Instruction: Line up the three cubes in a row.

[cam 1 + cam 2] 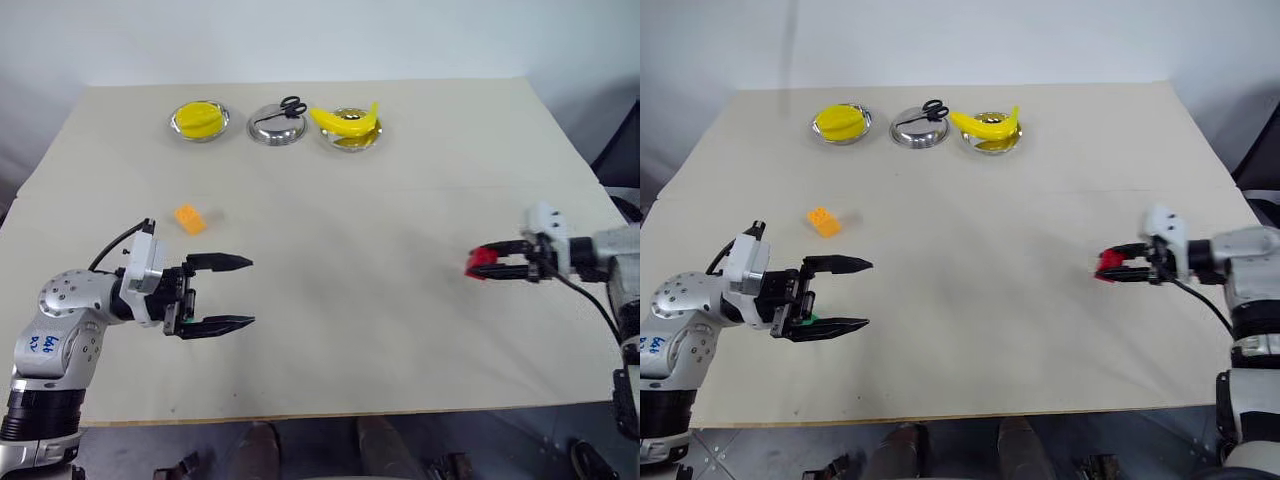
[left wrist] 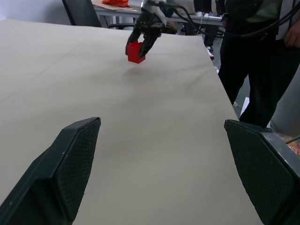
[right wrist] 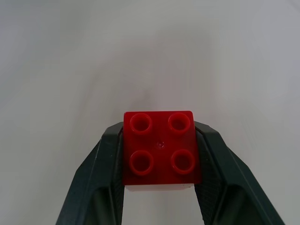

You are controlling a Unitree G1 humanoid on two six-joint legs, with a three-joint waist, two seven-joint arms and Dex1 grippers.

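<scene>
Right claw (image 1: 497,264) clamps the red cube (image 3: 160,149) at 3 o'clock on the beige desk (image 1: 380,330); left claw (image 1: 228,293) gapes empty at 8, orange cube (image 1: 189,218) just beyond it. Three steel bowls (image 1: 277,126) line 12 o'clock: yellow fruit, scissors (image 1: 284,110), banana (image 1: 345,122).
</scene>
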